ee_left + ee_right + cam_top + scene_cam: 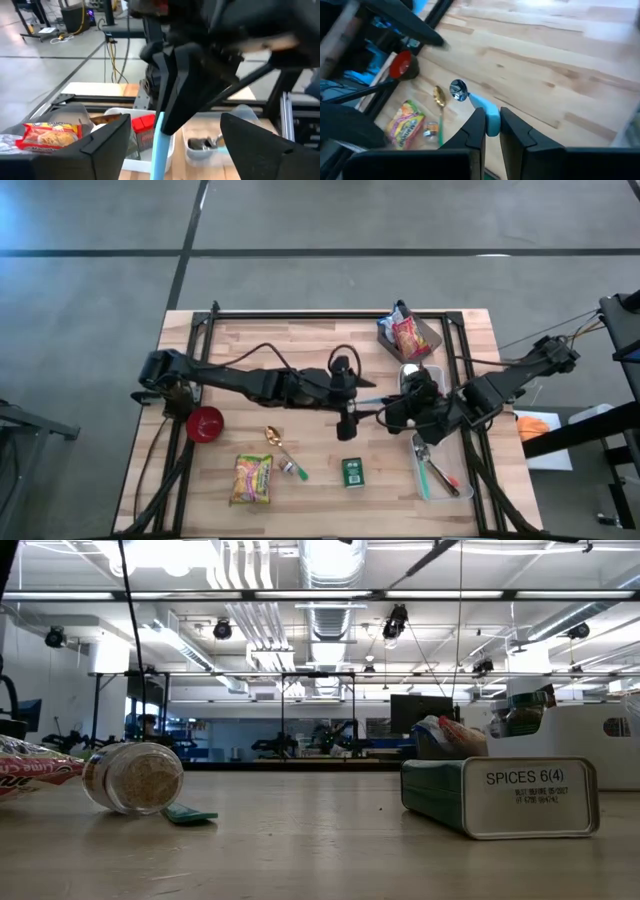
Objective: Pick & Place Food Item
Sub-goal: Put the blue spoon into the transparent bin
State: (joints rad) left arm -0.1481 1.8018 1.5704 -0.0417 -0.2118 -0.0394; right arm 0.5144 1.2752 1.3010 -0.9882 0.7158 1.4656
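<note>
Spanning the middle of the wooden bench (300, 340), both dark arms meet near its centre, the left reaching in from the left edge and the right from the right edge. A clear bin (437, 470) of utensils lies under the right arm near the front right corner, and a dark tray (405, 335) of snack packets sits at the back right. A red bowl (205, 423) stands by the left arm's base. Near the front edge lie a noodle packet (252, 478) and, to its right, a green spice tin (352, 472), well apart from both hands.

The left hand (182, 150) is spread wide, its fingers standing on either side of the blue-handled spoon (160, 145) without touching it. The right hand (491, 132) is closed on that spoon's handle, the metal bowl end pointing out beyond its fingertips above the bare wood. A gold spoon (273, 438) lies on the bench below.
</note>
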